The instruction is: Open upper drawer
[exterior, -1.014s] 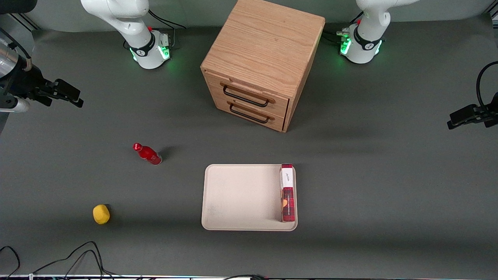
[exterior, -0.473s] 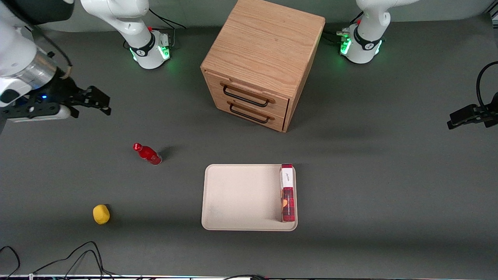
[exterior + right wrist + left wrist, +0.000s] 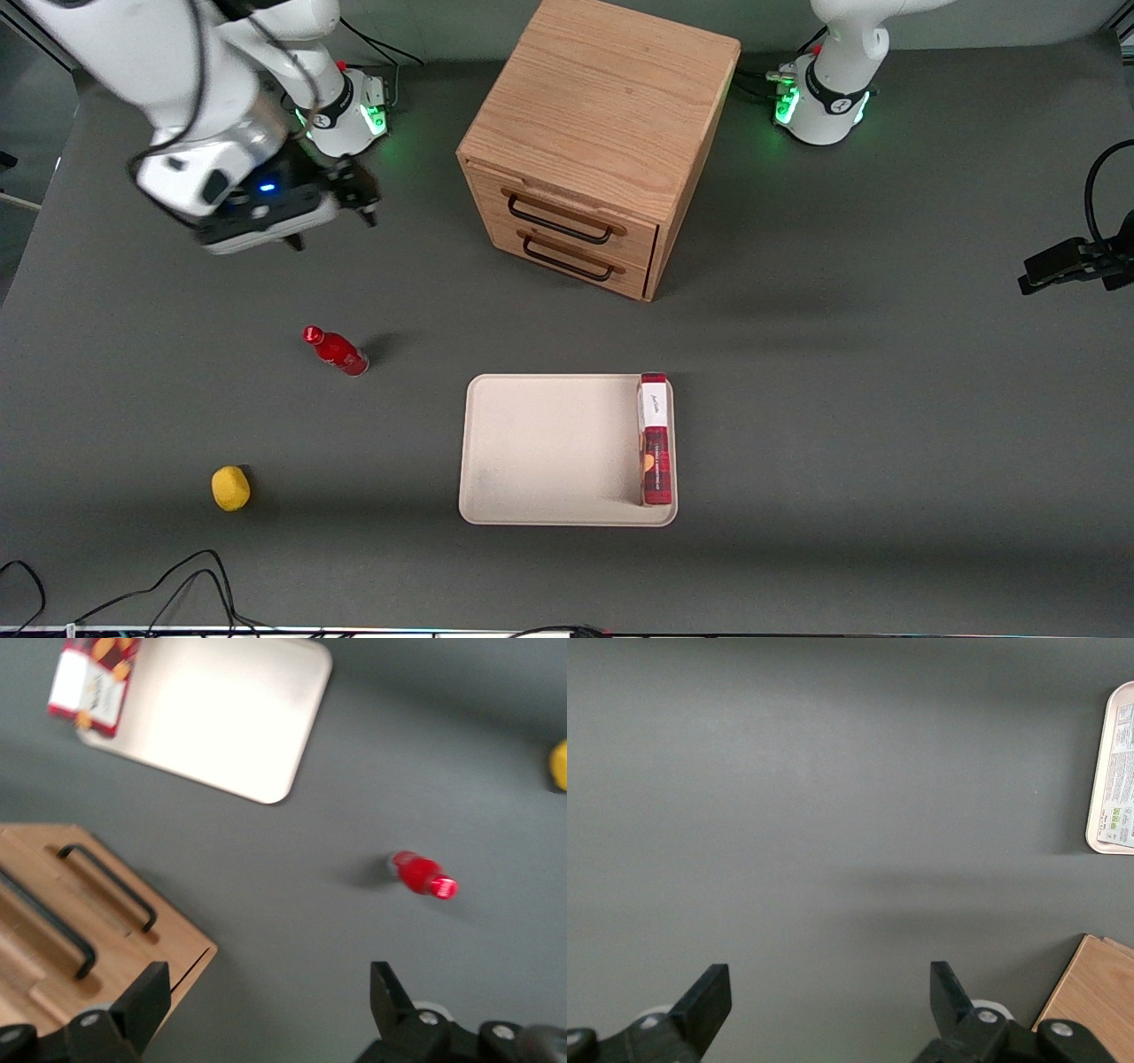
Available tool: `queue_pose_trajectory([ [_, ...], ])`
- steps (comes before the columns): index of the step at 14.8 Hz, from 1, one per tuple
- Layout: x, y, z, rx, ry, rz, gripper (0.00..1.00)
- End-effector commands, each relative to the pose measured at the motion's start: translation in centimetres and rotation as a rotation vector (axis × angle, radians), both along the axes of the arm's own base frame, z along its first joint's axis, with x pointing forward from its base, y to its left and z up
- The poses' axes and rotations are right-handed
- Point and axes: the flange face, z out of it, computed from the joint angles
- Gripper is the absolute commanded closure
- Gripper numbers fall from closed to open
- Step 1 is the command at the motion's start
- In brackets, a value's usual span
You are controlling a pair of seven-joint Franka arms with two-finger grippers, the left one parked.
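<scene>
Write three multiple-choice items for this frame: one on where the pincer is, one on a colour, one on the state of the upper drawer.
1. Where is the pincer?
A. Closed on the upper drawer's handle
B. In the air toward the working arm's end of the table, clear of the cabinet
C. Resting in the tray

2. What colour is the bottle standing on the table?
A. Red
B. Blue
C. Green

3. What state is the upper drawer in?
A. Pulled fully out
B. Removed from the cabinet
C. Shut, its front flush with the cabinet

Answers: 1 B, the pincer hangs open, apart from the cabinet and touching nothing. 2 A, the bottle is red from cap to base. 3 C, the upper drawer sits flush above the lower drawer, no interior showing; the tray holds only a box.
</scene>
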Motion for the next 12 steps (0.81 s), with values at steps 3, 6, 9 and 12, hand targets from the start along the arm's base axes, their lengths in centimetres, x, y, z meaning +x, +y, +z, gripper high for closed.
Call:
queue_pose_trajectory([
  [3, -1.6, 7.9, 0.4, 0.073, 0.021, 0.157, 0.00],
  [6, -2.7, 12.2, -0.1, 0.107, 0.044, 0.253, 0.00],
  [9, -2.7, 15.7, -1.7, 0.077, 0.042, 0.345, 0.00],
  [12, -2.6, 18.0, -3.1, 0.048, 0.021, 0.496, 0.00],
])
